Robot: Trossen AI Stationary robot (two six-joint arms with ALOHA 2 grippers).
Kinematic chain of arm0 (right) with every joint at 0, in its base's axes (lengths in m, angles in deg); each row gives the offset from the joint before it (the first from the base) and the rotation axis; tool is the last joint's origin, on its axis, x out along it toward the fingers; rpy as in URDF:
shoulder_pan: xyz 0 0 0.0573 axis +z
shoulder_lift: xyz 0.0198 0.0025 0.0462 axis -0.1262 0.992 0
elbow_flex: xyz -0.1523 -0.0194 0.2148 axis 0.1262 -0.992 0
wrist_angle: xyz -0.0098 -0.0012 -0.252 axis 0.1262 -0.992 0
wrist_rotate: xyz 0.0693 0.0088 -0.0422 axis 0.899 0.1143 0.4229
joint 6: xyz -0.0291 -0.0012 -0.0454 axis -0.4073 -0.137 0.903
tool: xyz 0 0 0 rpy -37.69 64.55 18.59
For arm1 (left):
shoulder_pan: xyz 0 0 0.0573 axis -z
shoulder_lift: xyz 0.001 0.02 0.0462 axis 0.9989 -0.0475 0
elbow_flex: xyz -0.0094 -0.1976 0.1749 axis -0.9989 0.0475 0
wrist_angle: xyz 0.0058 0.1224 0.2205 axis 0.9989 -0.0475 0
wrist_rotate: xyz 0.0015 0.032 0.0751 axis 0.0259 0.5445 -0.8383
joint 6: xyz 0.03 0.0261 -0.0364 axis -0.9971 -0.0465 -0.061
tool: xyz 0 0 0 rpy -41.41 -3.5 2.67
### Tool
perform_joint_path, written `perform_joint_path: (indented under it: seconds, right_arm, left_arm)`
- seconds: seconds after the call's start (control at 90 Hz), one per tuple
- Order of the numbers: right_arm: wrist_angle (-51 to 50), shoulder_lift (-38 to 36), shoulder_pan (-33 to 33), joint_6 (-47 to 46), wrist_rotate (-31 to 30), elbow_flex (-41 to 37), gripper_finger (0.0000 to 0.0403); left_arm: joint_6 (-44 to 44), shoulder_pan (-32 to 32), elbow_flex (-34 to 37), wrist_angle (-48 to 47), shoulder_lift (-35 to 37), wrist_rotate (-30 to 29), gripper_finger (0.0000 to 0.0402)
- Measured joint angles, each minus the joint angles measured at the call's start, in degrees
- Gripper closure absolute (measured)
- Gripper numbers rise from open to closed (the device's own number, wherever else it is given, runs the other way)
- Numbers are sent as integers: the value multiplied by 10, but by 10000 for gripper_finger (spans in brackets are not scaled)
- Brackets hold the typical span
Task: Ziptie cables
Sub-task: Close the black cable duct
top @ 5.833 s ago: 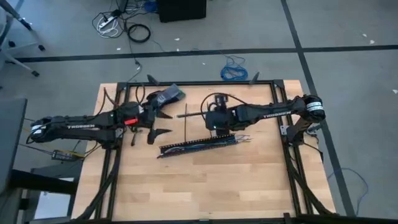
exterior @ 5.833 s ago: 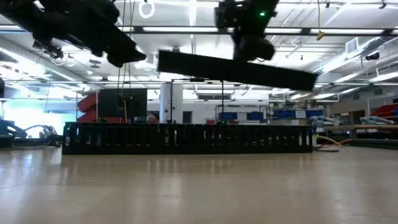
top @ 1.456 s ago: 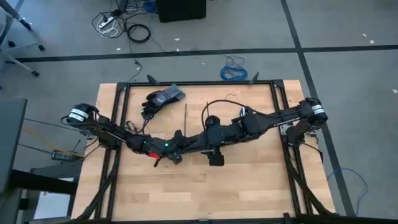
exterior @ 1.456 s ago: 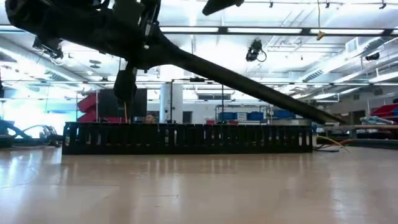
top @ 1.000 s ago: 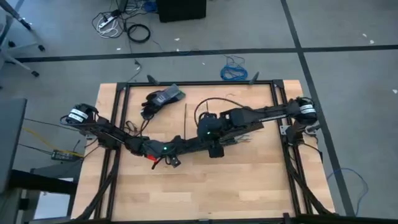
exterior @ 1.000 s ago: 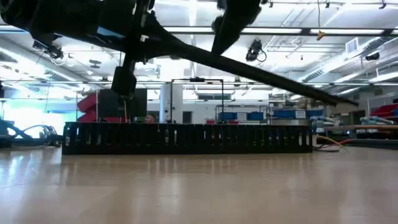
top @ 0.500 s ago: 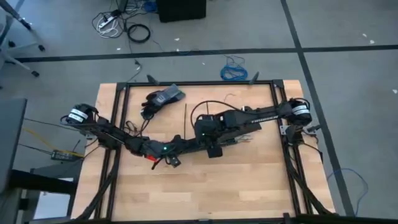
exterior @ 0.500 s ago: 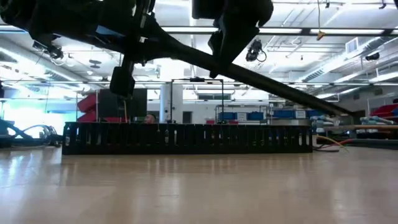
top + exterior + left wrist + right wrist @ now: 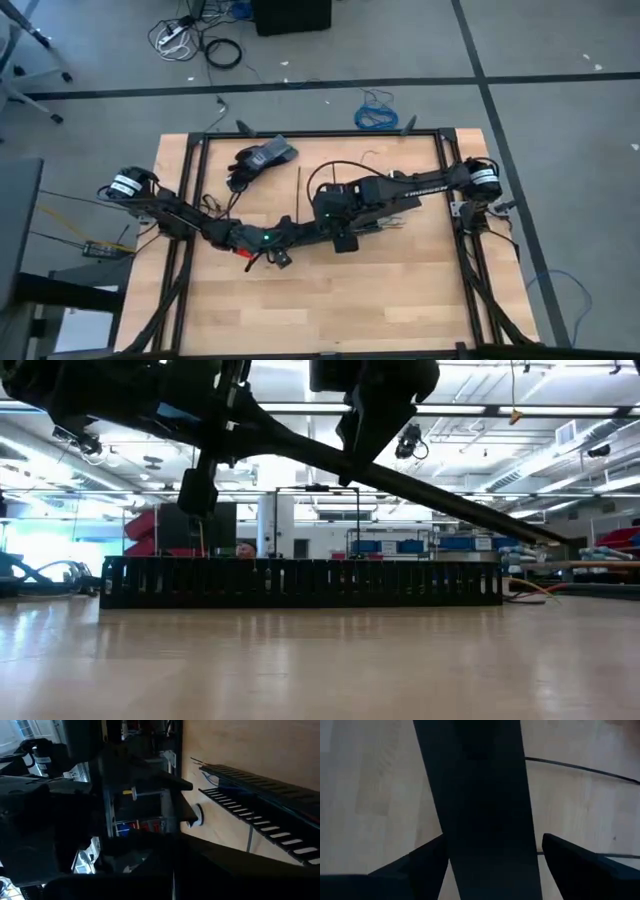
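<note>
Cables lie in the channel beneath both arms, so the tilted bar should probably be lifted clear before fetching the ziptie behind; right gripper hangs fingers-apart astride the bar, while left gripper reaches across mid-table, its grip impossible to tell.

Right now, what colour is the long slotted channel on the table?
Black; the long slotted plastic channel shows best in the low view.
</note>
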Motion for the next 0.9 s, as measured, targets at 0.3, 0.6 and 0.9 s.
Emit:
perform_joint_path:
  seconds: [0.3, 0.6, 0.9]
  right_arm:
    - [0, 0, 0, 0, 0, 0, 95]
    - [0, 0, 0, 1, 0, 0, 99]
    - [-1, 0, 0, 4, 1, 0, 153]
  left_arm:
    - [0, 0, 0, 0, 0, 0, 401]
    - [0, 0, 0, 0, 0, 0, 401]
    - [0, 0, 0, 0, 0, -1, 401]
